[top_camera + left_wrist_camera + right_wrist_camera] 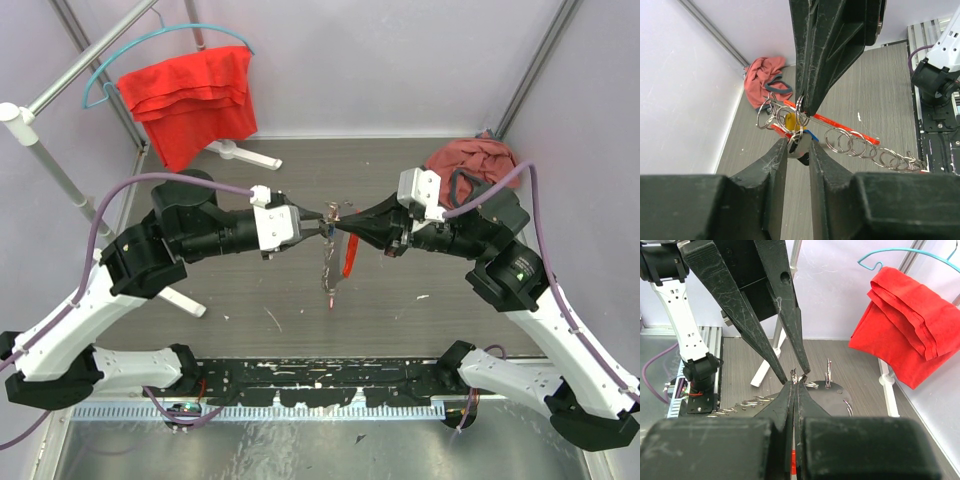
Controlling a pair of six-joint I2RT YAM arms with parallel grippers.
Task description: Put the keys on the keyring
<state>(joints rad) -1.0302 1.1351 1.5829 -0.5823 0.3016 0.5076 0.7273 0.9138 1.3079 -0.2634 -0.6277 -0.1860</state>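
Reaching from opposite sides, the two grippers meet tip to tip above the table [250, 300]. The left gripper [797, 144] has its jaws parted by only a narrow slot, and a silvery piece of the keys [796, 131] shows in that slot. An orange-yellow head and a blue head show just beyond the fingertips. The right gripper [794, 384] has its jaws pressed almost flat together, its tips reaching the same bunch from the far side and nipping the wire of the keyring [769, 111]. How firmly it grips cannot be told. The keyring's loops sit right at both sets of tips, off the table. Its chain of small rings [860, 146] trails away from the jaws alongside the long red-orange tag [850, 131], and in the top view both hang below the meeting point. Farther out, behind the right gripper, a crumpled reddish cloth [470, 155] lies in the back corner. Behind the left gripper, a bright red cloth [190, 95] is draped over a teal hanger [180, 31].
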